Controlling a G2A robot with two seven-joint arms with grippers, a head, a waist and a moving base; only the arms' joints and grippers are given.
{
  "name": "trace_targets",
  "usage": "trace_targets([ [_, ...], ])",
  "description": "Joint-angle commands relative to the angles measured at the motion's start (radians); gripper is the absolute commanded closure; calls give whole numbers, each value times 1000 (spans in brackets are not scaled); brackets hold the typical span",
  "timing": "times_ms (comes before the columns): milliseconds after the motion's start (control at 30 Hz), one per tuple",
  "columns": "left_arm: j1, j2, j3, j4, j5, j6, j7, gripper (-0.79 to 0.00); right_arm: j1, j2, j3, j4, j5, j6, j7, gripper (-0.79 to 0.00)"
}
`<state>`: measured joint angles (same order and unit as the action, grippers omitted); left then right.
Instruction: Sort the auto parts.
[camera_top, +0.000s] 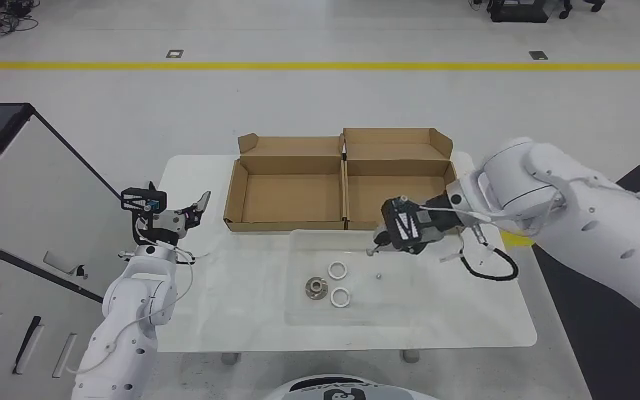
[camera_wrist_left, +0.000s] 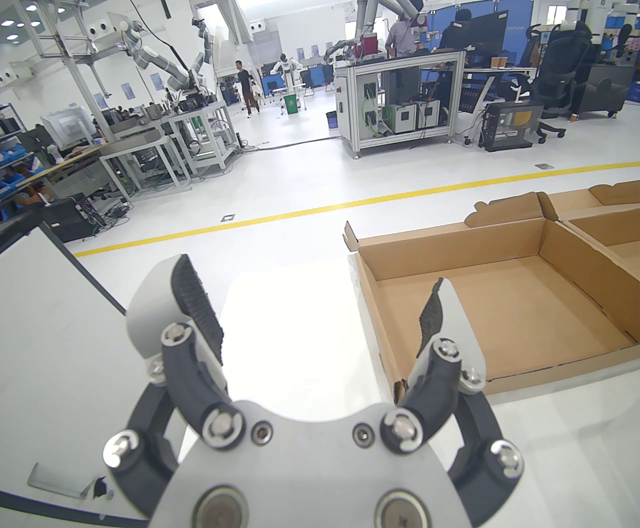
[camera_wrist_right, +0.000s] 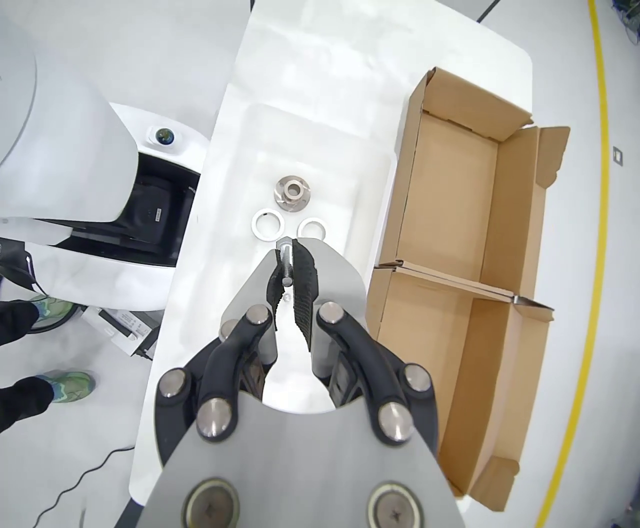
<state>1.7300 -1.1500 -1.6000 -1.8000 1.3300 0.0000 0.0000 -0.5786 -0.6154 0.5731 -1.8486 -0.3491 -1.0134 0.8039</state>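
Right wrist view: bolt (camera_wrist_right: 285, 261) (threaded) pinched between fingers (camera_wrist_right: 303, 285).

Top view looks down, left wrist view level, right wrist downward, sharing boxes (camera_top: 290, 198)

a threaded metal bolt (camera_wrist_right: 285, 262) sits clamped between the tips of the right pincer (camera_wrist_right: 287, 249), over the shallow white tray (camera_top: 440, 300) (one end pokes out past the tips). flat on the tray lie one white ring (camera_wrist_right: 312, 229), nearer the cardboard boxes (camera_top: 285, 198), a second white ring (camera_wrist_right: 268, 224) just beside it, and a grey metal flange (camera_wrist_right: 291, 192) with a raised hub, close to both. the two open boxes stand side by side, touching.
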Motion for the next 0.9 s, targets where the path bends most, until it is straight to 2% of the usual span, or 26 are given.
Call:
trace_targets([
  [0, 0, 0, 0, 0, 0, 0, 0, -785, 33, -14, -19, 10, 15, 1, 2, 0],
  [267, 0, 0, 0, 0, 0, 0, 0, -785, 148, -94, -97, 62, 51, 1, -75, 0],
  [433, 0, 0, 0, 0, 0, 0, 0, -785, 211, -130, -128, 103, 100, 1, -129, 0],
  [667, 0, 0, 0, 0, 0, 0, 0, -785, 268, -136, -127, 121, 285, 1, -179, 0],
  [867, 0, 0, 0, 0, 0, 0, 0, -785, 270, -119, -61, 114, 456, 1, -187, 0],
])
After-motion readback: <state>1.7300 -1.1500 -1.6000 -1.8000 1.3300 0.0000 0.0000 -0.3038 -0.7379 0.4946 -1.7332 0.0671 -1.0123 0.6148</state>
